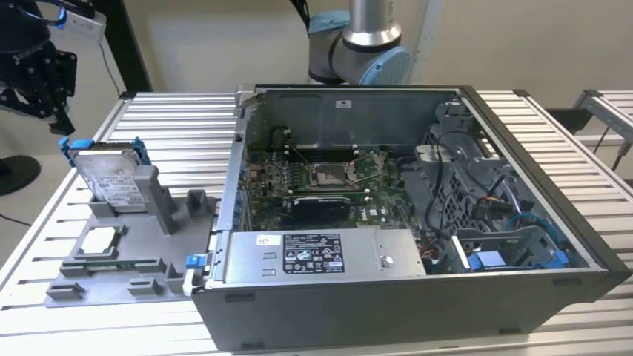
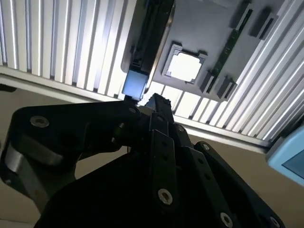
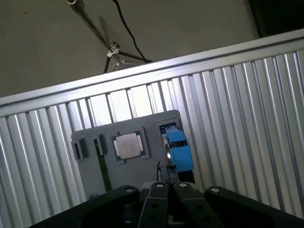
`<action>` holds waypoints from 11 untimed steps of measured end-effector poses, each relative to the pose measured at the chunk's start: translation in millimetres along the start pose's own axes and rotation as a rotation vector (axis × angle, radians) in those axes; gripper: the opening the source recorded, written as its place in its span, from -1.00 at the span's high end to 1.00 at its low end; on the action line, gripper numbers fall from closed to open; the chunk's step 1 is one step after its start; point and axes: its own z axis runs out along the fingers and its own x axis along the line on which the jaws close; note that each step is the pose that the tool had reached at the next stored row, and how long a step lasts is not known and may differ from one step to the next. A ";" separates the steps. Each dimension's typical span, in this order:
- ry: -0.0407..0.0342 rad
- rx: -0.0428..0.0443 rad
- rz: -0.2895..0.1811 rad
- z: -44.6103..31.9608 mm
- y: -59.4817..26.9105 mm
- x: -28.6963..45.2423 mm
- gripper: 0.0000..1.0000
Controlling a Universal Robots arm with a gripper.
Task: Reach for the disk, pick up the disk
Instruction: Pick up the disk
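Ribbed aluminium worktop (image 1: 168, 122): flat silver metal disk (image 1: 107, 178) with blue rails stands on edge in grey plastic fixture (image 1: 138, 245), top edge offered for grasping; black end effector (image 1: 59, 122) hovers just above, its fingers closed.

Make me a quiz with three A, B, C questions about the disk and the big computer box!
1. Where is the disk?
A) in the grey holder beside the computer case
B) inside the case
C) on the floor

2. What colour are its rails?
A) red
B) blue
C) green

3. The computer case is:
A) shut
B) upside down
C) open

Answers:
1 A: it stands in the holder, to the exterior view's left of the case.
2 B: blue rails run along its edges.
3 C: the circuit board shows inside.
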 end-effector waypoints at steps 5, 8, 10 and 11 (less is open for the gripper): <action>0.0032 0.0008 -0.091 0.0 0.0 0.0 1.00; 0.0052 0.0010 -0.146 0.0 0.0 0.0 1.00; 0.0064 0.0018 -0.182 0.0 0.0 0.0 1.00; 0.0069 0.0036 -0.201 0.0 0.0 0.0 1.00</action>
